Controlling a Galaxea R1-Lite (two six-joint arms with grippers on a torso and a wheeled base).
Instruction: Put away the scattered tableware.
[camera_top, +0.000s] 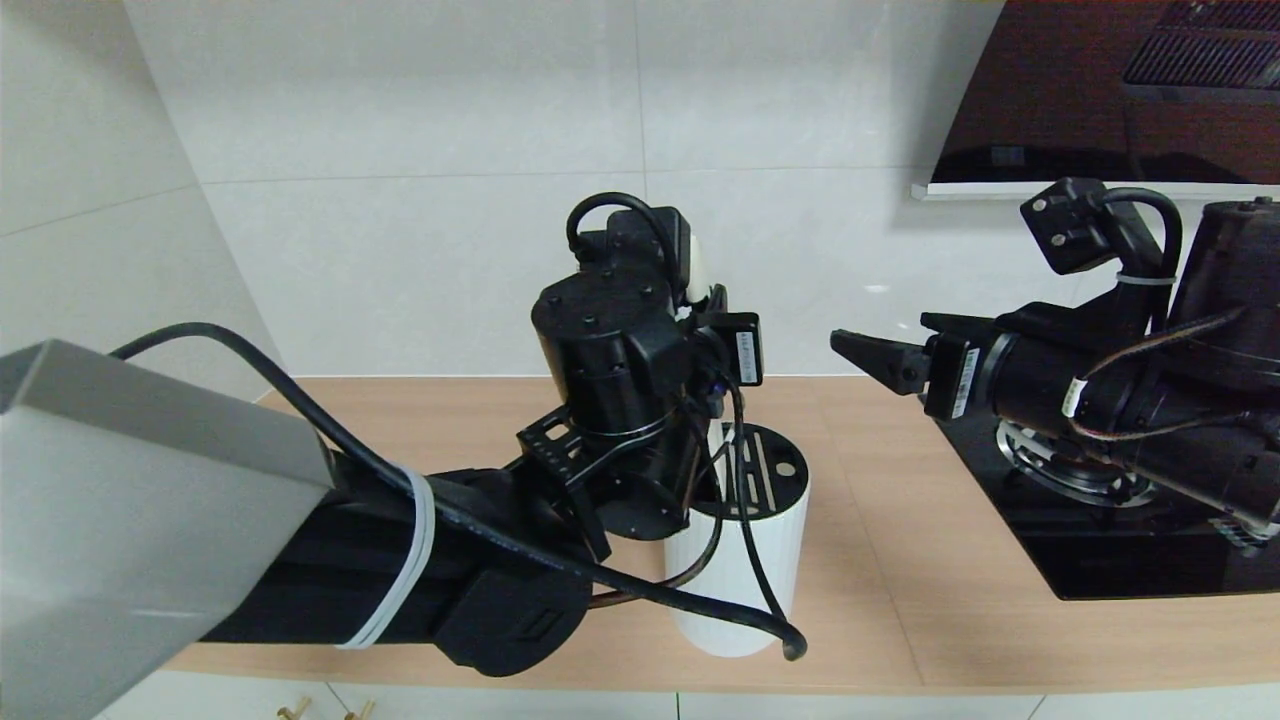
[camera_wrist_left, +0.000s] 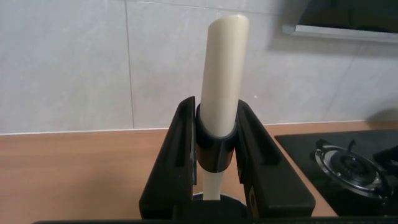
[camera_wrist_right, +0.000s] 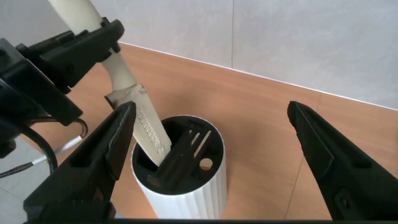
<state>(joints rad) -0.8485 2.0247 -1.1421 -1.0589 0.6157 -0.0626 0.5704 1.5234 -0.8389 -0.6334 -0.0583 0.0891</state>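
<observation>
A knife with a cream handle (camera_wrist_left: 224, 68) is clamped upright in my left gripper (camera_wrist_left: 217, 118), which is shut on the handle. In the right wrist view the knife's blade (camera_wrist_right: 149, 124) slants down into the black slotted top of a white cylindrical holder (camera_wrist_right: 186, 180), its tip hidden inside. In the head view the holder (camera_top: 745, 560) stands on the wooden counter, directly under my left gripper (camera_top: 715, 320). My right gripper (camera_top: 880, 345) hangs open to the holder's right, above the counter, holding nothing.
A black cooktop (camera_top: 1080, 480) with a round burner fills the counter's right side, under a dark range hood (camera_top: 1120, 90). A white tiled wall runs behind. Bare wooden counter (camera_top: 900, 560) lies between holder and cooktop.
</observation>
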